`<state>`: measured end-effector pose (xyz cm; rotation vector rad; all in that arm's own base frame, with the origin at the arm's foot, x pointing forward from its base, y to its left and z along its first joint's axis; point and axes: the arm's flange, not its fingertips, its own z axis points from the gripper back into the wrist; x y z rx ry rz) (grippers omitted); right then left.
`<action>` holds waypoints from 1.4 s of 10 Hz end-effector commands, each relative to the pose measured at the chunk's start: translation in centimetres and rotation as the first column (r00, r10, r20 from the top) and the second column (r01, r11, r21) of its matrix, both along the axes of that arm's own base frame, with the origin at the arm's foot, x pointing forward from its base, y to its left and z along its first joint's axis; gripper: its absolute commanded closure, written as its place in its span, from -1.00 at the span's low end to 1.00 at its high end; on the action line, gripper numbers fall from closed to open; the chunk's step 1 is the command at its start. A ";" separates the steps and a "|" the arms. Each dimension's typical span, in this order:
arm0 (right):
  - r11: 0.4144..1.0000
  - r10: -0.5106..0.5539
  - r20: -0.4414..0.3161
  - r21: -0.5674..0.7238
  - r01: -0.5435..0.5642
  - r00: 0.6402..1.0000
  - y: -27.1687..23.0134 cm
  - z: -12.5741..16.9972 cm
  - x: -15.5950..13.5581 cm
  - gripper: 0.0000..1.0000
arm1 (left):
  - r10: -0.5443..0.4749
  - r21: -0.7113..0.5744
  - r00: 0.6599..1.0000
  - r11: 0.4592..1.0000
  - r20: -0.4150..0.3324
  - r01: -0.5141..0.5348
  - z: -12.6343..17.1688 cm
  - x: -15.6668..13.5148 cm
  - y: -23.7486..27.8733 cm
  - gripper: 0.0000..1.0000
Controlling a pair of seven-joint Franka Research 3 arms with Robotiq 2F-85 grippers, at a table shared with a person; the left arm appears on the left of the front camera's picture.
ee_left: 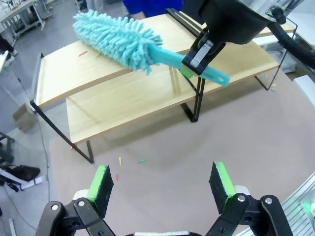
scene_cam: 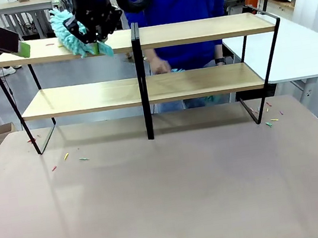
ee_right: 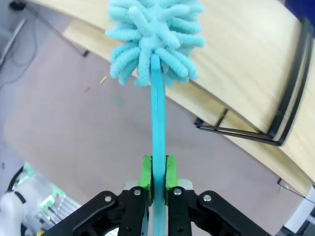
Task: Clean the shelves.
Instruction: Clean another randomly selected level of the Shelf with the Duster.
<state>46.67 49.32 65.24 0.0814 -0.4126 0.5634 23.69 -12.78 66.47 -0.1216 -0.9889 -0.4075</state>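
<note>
In the front view, we are looking across a wide pale tabletop (scene_cam: 171, 201) at the shelves (scene_cam: 142, 89): two long light-wood boards, one above the other, sitting in a thin black metal frame with a black centre post, spanning most of the table's far half. The lower board is looking smooth and bare, with small coloured scraps (scene_cam: 66, 157) lying on the table near the frame's feet. Our right gripper (scene_cam: 93, 45) is reaching across to the upper board's left half, clamping a fluffy turquoise microfibre duster (scene_cam: 69, 33) whose head is lying on that board. Our left gripper (scene_cam: 24, 49), with one green pad showing, is hanging at the upper board's left end; from here we cannot tell how its jaws are standing. A person in a blue top (scene_cam: 175, 9) is standing behind the shelves, one hand (scene_cam: 159, 66) just over the lower board.

In the left wrist view, our left gripper (ee_left: 164, 183) is holding its jaws wide with nothing between them, above the tabletop. Beyond, the shelves are running diagonally, and the duster's shaggy head is resting over the upper board, its turquoise plastic handle (ee_left: 194, 67) pinched by the right gripper.

In the right wrist view, our right gripper (ee_right: 157, 179) is squeezing its green pads (ee_right: 146, 178) tight on the handle, with the duster head touching the upper board's pale wood, the lower board showing beneath.
</note>
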 end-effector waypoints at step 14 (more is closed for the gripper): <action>0.750 0.660 -0.252 0.272 -0.603 0.707 -19.2 4.2 -6.0 0.74 | 0.011 -0.001 1.000 1.000 0.004 -0.011 0.1 0.0 0.0 -1.00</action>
